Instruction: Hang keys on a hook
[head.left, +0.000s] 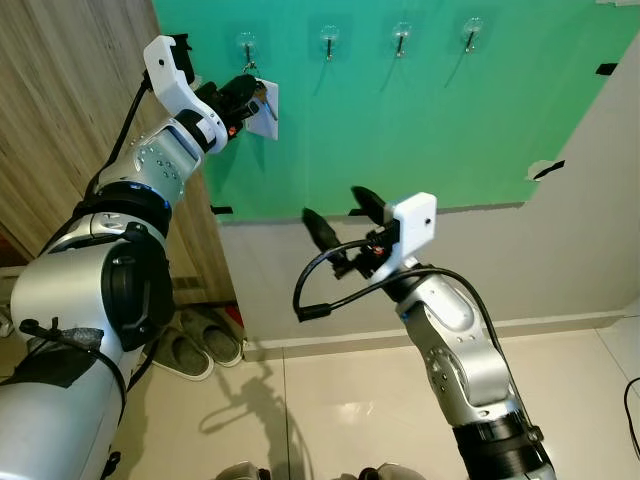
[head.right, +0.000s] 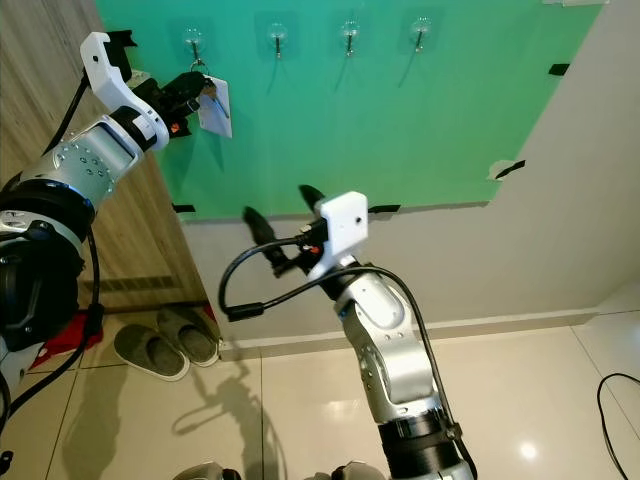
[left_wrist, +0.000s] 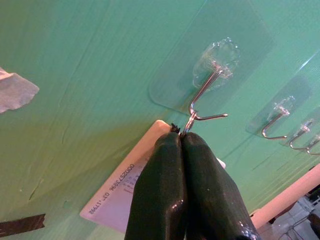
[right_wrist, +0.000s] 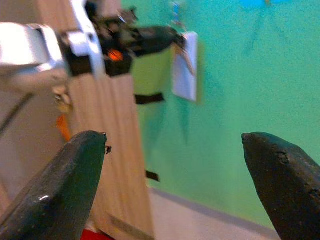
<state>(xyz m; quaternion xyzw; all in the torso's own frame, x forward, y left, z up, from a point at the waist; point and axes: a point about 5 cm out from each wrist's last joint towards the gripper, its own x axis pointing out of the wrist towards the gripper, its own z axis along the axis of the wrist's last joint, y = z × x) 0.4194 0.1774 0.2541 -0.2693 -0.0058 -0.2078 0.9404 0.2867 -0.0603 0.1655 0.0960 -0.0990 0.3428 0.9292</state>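
Note:
My left gripper is raised to the leftmost hook on the green wall sheet. It is shut on the keys' ring, which sits at the bend of the wire hook. A white printed tag hangs from the ring, flat against the sheet just below the hook. The left fingers press tightly together. My right gripper hovers open and holds nothing, lower down in front of the sheet's bottom edge, well apart from the hooks.
Three more clear adhesive hooks line the sheet to the right. A wooden panel stands at the left. Slippers lie on the tiled floor by the wall; a cable runs at far right.

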